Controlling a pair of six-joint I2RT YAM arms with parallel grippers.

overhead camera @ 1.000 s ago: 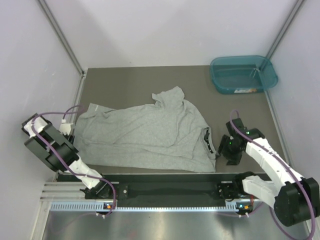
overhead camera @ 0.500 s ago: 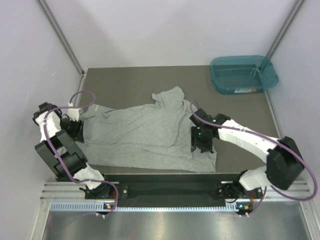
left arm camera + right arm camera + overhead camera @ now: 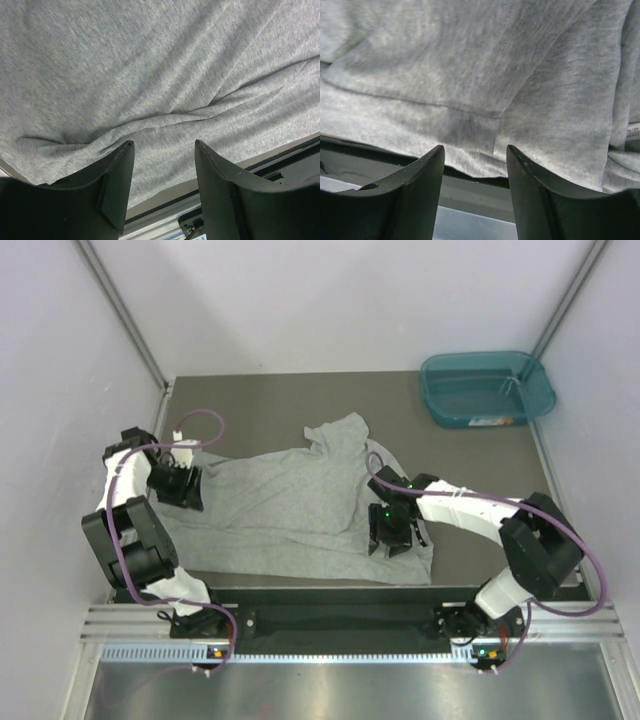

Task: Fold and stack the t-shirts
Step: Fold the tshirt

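Shows crumpled heather-grey t-shirt (image 3: 290, 505) at frame centre, long axis running left to right, one sleeve pointing up; left gripper (image 3: 185, 495) and right gripper (image 3: 390, 543) over its ends, fingers parted, grasping nothing.

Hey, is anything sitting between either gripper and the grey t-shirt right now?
Nothing visible does. The left gripper and the right gripper both have open jaws directly over the t-shirt, with only bare cloth in front of them. The teal tub sits at the far right corner, apart from both.
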